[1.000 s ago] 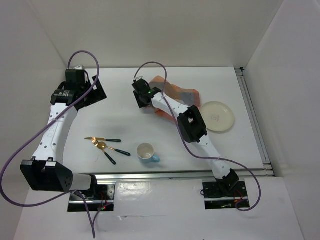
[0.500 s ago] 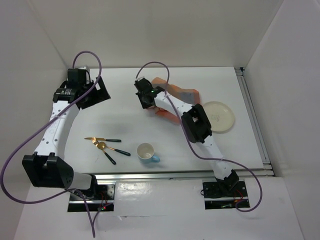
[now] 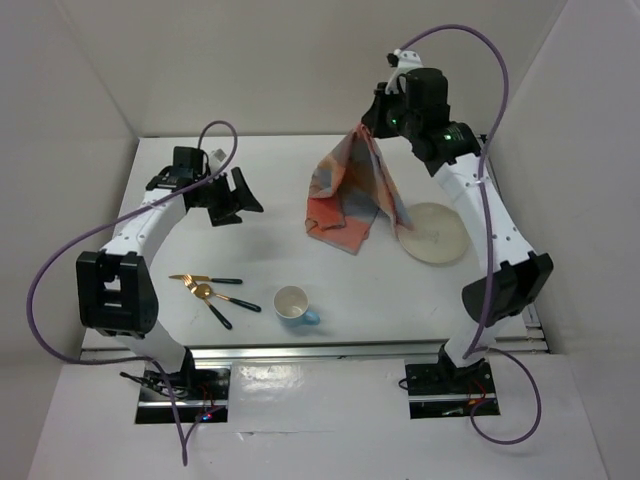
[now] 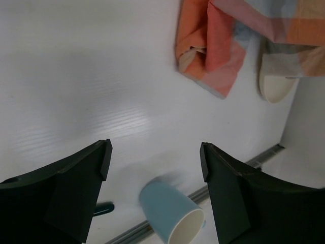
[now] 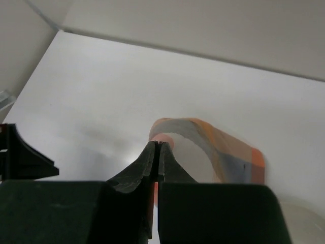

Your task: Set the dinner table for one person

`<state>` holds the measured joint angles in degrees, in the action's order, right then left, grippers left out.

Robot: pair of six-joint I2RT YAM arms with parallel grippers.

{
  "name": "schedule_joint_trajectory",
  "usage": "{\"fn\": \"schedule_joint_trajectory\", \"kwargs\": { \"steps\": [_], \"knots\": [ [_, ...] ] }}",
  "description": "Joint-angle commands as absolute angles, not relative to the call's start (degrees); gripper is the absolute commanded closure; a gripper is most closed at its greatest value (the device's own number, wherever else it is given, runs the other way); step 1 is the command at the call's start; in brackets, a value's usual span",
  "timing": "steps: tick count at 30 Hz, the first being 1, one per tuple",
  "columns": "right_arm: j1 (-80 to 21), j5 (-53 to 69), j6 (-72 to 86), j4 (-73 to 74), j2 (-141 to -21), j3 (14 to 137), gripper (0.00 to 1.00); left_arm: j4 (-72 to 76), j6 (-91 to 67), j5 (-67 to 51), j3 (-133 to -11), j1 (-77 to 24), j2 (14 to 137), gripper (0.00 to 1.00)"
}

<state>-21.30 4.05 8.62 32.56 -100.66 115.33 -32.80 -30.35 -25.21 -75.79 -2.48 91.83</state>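
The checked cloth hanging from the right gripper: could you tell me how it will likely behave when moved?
The cloth is probably floppy: it drapes in folds from the right gripper, its lower end bunched on the dinner table. It seems light, hanging from a single pinched point. Its trailing end may drag or brush the plate nearby.

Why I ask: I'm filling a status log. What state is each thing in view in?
cloth, hanging by one corner, lower end bunched on the dinner table.
plate, flat, bare, left edge behind the cloth.
cup, upright, looks empty.
cutlery, lying flat, touching one another.
left gripper, open, empty.
right gripper, shut on the cloth's corner.
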Motion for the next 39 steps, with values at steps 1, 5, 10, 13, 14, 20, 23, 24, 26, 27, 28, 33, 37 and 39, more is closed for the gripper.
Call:
{"fn": "schedule_joint_trajectory", "kwargs": {
  "steps": [1,5,10,13,14,20,23,24,26,27,28,33,37,39],
  "knots": [
    [-19.5,9.9,8.1,31.6,-95.9,107.6,1.00,-24.2,-33.7,-34.2,-75.2,-5.3,93.9,0.12],
    [-15.7,14.1,8.6,31.6,-91.9,104.6,1.00,-22.6,-30.3,-35.1,-79.8,-11.0,100.4,0.37],
    [-12.6,16.0,9.2,32.3,-91.2,102.8,1.00,-25.8,-26.8,-30.0,-87.0,-18.4,109.1,1.00],
    [-11.3,17.7,9.2,32.3,-91.2,102.3,1.00,-24.0,-30.0,-27.0,-87.0,-22.3,110.0,0.89],
    [-10.6,17.8,9.2,32.3,-91.2,102.3,1.00,-23.2,-31.8,-26.2,-87.0,-22.9,111.0,0.71],
    [-9.4,19.1,9.2,32.3,-91.2,102.3,1.00,-19.9,-42.9,-24.9,-90.7,-24.1,117.0,0.52],
    [-8.2,19.7,9.2,32.3,-90.7,101.8,1.00,-21.5,-45.7,-22.2,-93.6,-25.2,119.4,0.52],
    [-8.2,20.3,9.2,32.3,-90.7,101.1,1.00,-22.1,-46.2,-21.3,-94.3,-25.2,120.0,0.44],
    [-7.6,20.9,9.2,32.3,-90.2,101.1,1.00,-22.8,-47.6,-18.4,-96.1,-25.8,121.5,0.43],
    [-7.6,20.9,9.2,32.3,-89.7,100.4,1.00,-22.9,-47.6,-17.8,-96.2,-25.8,121.6,0.40],
    [-7.6,20.9,9.2,32.3,-89.6,100.4,1.00,-22.9,-48.4,-17.8,-96.9,-25.8,122.2,0.40],
    [-5.7,22.5,9.2,32.9,-89.6,99.8,1.00,-26.2,-48.3,-15.9,-103.8,-25.8,126.6,0.39],
    [-5.2,23.0,9.2,32.9,-89.1,99.8,1.00,-26.9,-47.8,-16.6,-105.8,-26.4,128.9,0.45],
    [-4.6,23.6,9.2,32.9,-89.1,99.8,1.00,-28.5,-47.2,-16.6,-106.4,-26.4,129.7,0.43]
  ]
}}
